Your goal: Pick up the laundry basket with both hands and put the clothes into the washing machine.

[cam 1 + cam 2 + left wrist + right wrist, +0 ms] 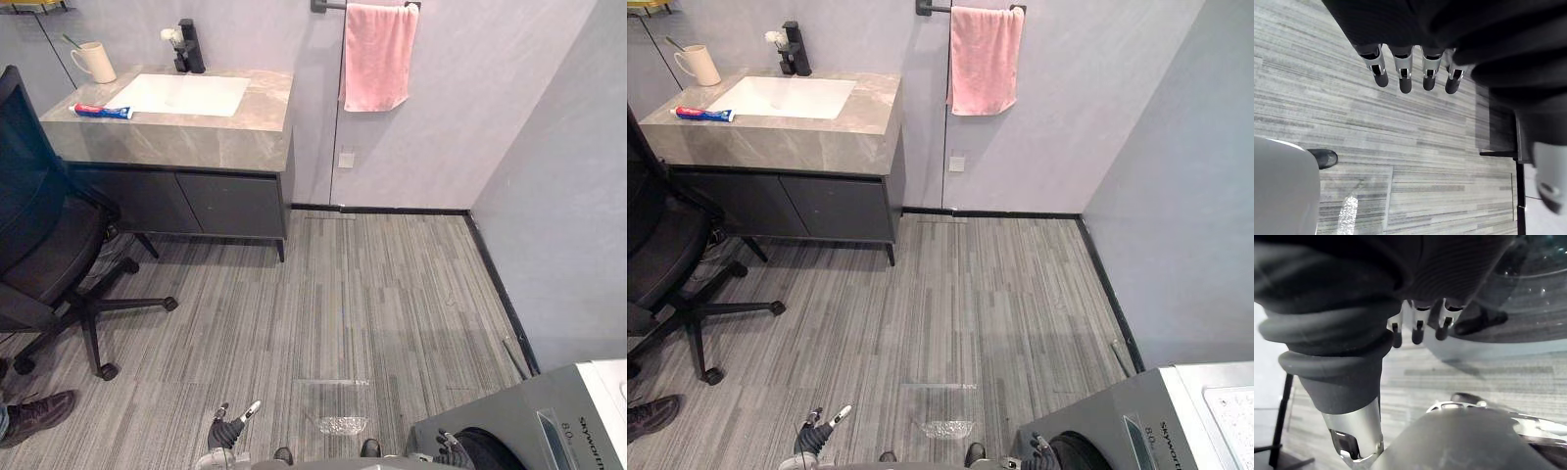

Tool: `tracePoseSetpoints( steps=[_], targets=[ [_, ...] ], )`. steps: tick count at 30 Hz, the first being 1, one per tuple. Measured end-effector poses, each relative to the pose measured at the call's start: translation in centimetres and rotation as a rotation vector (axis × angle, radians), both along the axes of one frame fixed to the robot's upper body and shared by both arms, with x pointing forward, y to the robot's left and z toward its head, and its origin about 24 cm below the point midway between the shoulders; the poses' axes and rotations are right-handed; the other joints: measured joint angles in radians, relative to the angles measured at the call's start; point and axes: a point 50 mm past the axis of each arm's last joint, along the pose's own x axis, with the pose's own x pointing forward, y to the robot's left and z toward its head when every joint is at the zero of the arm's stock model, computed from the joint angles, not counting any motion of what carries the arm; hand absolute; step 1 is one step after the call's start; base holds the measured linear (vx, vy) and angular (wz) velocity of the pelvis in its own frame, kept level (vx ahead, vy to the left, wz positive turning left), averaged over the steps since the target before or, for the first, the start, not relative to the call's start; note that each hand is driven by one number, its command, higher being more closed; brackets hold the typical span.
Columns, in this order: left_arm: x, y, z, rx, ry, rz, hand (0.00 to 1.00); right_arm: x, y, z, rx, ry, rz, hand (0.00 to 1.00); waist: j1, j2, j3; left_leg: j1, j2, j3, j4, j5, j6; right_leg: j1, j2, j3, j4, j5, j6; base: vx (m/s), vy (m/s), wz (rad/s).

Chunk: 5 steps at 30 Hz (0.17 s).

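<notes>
Down at the near edge of the head views, the left hand is hanging over the grey striped floor. Its fingers are stretching out straight and loose, gripping nothing. The right hand is hanging just beside the front of the washing machine, which is standing at the robot's near right. This hand's fingers are also pointing out straight and carrying nothing, and the machine's round glass door is showing just past them.

Farther out, on the left, a black office chair is standing on the floor, with a person's dark shoe resting near its wheels. Beyond the chair, a stone counter with a white sink is running along the far wall. A cup, a black tap and a tube of toothpaste are sitting on it. To the right of the counter, a pink towel is hanging from a rail on the wall.
</notes>
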Motion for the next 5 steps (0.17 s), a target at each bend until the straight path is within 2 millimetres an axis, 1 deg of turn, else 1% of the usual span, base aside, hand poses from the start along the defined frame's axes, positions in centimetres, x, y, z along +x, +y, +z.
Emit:
tracePoseSetpoints(
  steps=[2,3,5],
  targets=[
    [-0.13,0.02,-0.03,-0.002,0.003,0.003,0.00,0.00,0.03,0.00,0.000,0.001,0.004,0.00,-0.001,-0.002,-0.004,0.013,-0.001,-0.001,-0.012,0.004,0.000,0.012,0.000,-0.001,-0.006,0.003,0.004,0.00,0.000,0.00],
    [-0.23,0.01,-0.07,-0.003,0.006,0.003,0.00,-0.03,0.09,-0.02,0.000,0.003,0.011,0.00,0.000,0.002,-0.006,0.024,-0.003,-0.001,-0.023,0.009,0.004,0.019,0.000,-0.001,-0.009,0.006,0.008,0.00,0.000,0.00],
    [-0.30,-0.03,-0.11,-0.007,0.009,0.001,0.00,0.02,0.30,-0.04,0.003,0.004,0.027,0.00,-0.001,-0.003,-0.009,0.044,-0.006,-0.003,-0.040,0.018,0.007,0.033,-0.001,-0.003,-0.014,0.007,0.009,0.02,0.002,0.01]
  ],
)
